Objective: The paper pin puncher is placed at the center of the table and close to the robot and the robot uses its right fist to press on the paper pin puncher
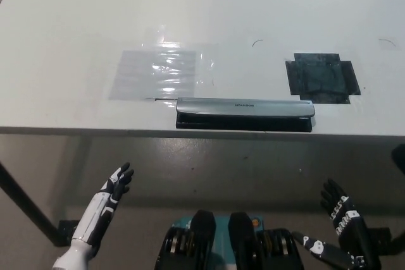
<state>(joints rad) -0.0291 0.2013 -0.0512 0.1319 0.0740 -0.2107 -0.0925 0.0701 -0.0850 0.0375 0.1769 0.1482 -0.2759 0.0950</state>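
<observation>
**Both hands low and open, hole puncher untouched at the table's near edge**

A long, silver-topped paper pin puncher with a black base (245,114) lies flat on a white table (76,17), lengthwise from left to right, just inside the near edge and roughly at the middle of the table's width; nothing touches it. Just beyond its left end lies a clear, shiny plastic sheet (161,72), flat on the tabletop, its near edge close to the puncher; to the far right of the puncher a dark square patch of black tape (323,78) is stuck to the table, a little apart from the puncher's right end.

The robot's black right hand (342,232) is at the lower right, below the table's edge and well apart from the puncher; its fingers (330,195) are stretched out and spread, not curled into a fist, and it holds nothing. The white left hand (106,207) rests at the lower left, also below the table's edge; its dark-tipped fingers (123,176) are extended and slightly apart, pointing toward the table, holding and touching nothing.
</observation>
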